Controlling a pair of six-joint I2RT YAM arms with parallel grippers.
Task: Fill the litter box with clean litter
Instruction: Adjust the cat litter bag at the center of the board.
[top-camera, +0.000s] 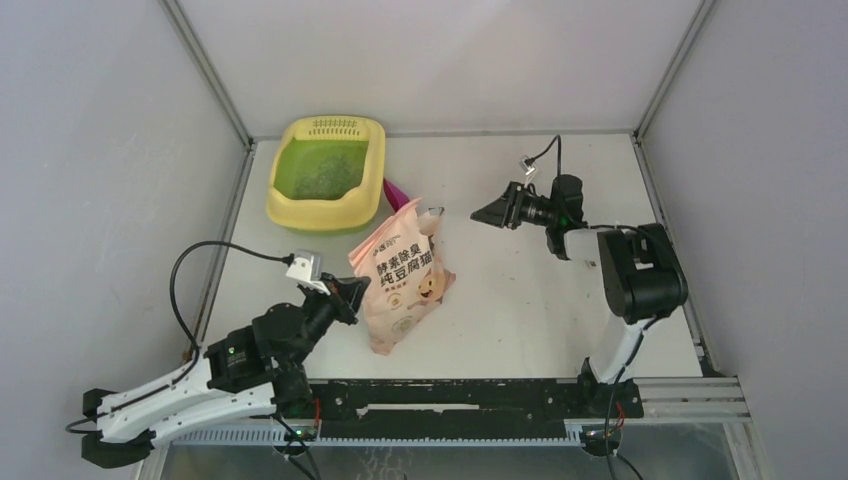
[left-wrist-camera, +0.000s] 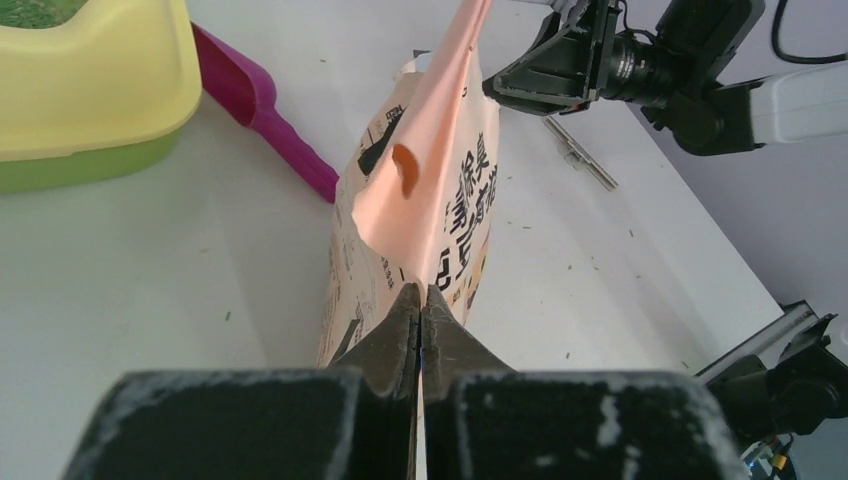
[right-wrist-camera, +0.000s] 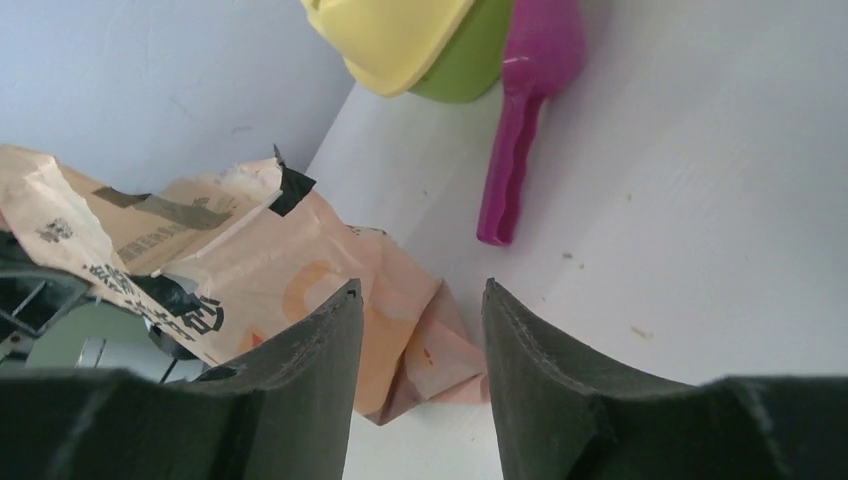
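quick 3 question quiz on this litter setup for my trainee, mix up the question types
1. True or false: the left gripper is shut on the peach bag.
2. Relative to the litter box, the magenta scoop lies: A) inside it B) beside it, on the table C) on top of it
3. Fill in: the right gripper holds nothing; its jaws stand ___.

Key: 1 true; 2 B; 3 open

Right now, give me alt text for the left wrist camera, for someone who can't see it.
The left hand is pinched shut on a thin edge of a peach bag standing on the white table. Behind, to the left, a magenta scoop lies beside the yellow litter box; the right hand hangs near the bag's top, upper right.
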